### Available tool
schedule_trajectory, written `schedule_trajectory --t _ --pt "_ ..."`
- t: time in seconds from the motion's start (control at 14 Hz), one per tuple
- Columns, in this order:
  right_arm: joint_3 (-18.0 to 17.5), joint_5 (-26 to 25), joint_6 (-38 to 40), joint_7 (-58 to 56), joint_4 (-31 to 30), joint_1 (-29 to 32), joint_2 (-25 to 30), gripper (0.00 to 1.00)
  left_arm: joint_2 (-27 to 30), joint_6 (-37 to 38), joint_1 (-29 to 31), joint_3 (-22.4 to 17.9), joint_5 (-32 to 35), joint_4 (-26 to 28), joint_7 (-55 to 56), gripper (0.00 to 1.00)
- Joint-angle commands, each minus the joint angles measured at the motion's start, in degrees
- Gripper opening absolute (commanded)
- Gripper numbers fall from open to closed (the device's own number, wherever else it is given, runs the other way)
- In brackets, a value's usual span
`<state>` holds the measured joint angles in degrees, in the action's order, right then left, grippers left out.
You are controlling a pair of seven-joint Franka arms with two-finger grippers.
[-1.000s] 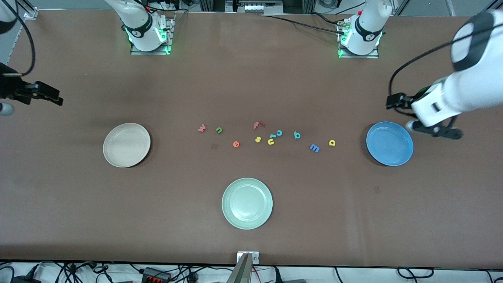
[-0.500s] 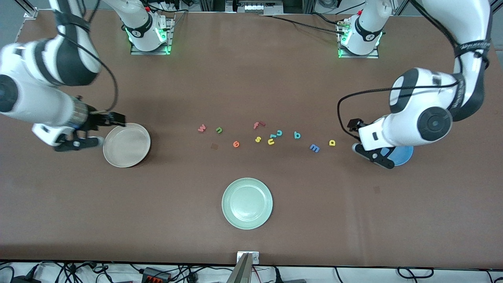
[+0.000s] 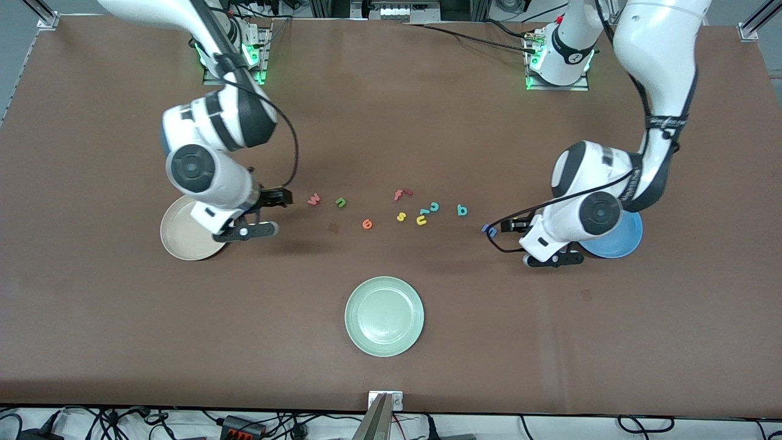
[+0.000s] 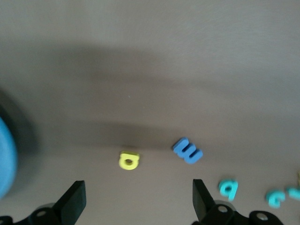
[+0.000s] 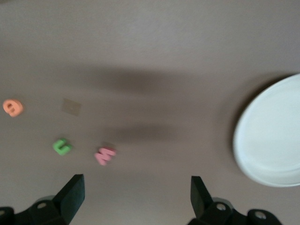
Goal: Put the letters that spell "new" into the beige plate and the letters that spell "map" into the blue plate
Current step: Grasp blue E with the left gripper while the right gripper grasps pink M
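Note:
The red-pink "w" (image 3: 313,199), green "n" (image 3: 340,202) and orange "e" (image 3: 366,224) lie in a loose row with the teal "p" (image 3: 462,210) and blue "m" (image 3: 489,230). The yellow "a" (image 4: 129,160) shows only in the left wrist view, beside the "m" (image 4: 187,151). My right gripper (image 3: 250,230) hangs open and empty over the table beside the beige plate, with the "w" (image 5: 105,155) just ahead. My left gripper (image 3: 553,260) hangs open and empty over the table beside the blue plate (image 3: 620,241), near the "a".
A pale green plate (image 3: 383,316) sits nearer the front camera than the letters. A red "f" (image 3: 400,194), yellow "s" (image 3: 401,216), yellow "u" (image 3: 421,219) and teal "c" (image 3: 434,206) lie mid-row. The left arm's cable loops over the "m".
Both arms have swung in from the table's ends toward the letters. The right gripper crossed the beige plate; the left gripper crossed the blue plate. No letter has moved.

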<state>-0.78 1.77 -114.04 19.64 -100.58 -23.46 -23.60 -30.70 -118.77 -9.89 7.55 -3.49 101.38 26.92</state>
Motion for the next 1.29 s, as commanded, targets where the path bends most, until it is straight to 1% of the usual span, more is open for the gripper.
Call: schedule_trajectory --t 0.0,0.14,0.21,0.29,0.36,0.5,0.71,0.79,0.93,1.07,1.21 --pt "0.61 0.43 -4.41 13.7 -0.84 -3.07 -2.75 1.0 -0.58 -1.9 -1.52 -0.16 -0.99 0.93 14.07 1.0" --pt "0.61 0.43 -9.77 23.56 -2.85 -4.65 -4.52 1.0 -1.54 -4.17 -2.93 -0.08 -1.08 0.93 26.99 1.0" --pt "0.61 0.43 -12.75 29.0 -4.34 -5.36 -4.96 1.0 -2.6 -6.71 -3.11 0.27 -1.17 0.93 32.7 1.0" --pt "0.61 0.43 -16.09 34.54 -5.92 -5.71 -5.22 1.0 -3.74 -9.17 -3.03 1.75 -1.26 0.93 38.5 1.0" --pt "0.61 0.43 -18.65 39.29 -7.24 -6.32 -5.66 1.0 -4.53 -10.5 -3.03 2.03 -1.17 1.01 42.12 1.0" --pt "0.61 0.43 -21.3 44.68 -8.83 -7.73 -6.45 1.0 -5.07 -10.69 -2.68 2.12 -1.17 1.02 43.21 1.0" --pt "0.61 0.43 -21.48 47.16 -10.15 -8.35 -6.81 1.0 -7.0 -11.83 -2.5 2.12 -1.17 1.02 43.3 0.76" --pt "0.61 0.43 -21.57 47.16 -11.29 -8.35 -6.63 1.0 -7.26 -11.83 -2.59 2.21 -1.17 1.02 43.3 0.66" --pt "0.61 0.43 -21.57 47.16 -13.22 -8.35 -6.11 1.0 -7.26 -11.92 -2.67 2.73 -1.17 1.02 43.39 0.54" --pt "0.61 0.43 -21.66 47.16 -13.94 -8.35 -5.49 0.99 -7.7 -11.92 -2.41 2.74 -1.17 1.02 43.22 0.46" --pt "0.61 0.43 -22.36 47.16 -13.94 -8.35 -5.58 0.92 -7.97 -11.92 -2.41 2.74 -1.17 1.02 43.22 0.31"
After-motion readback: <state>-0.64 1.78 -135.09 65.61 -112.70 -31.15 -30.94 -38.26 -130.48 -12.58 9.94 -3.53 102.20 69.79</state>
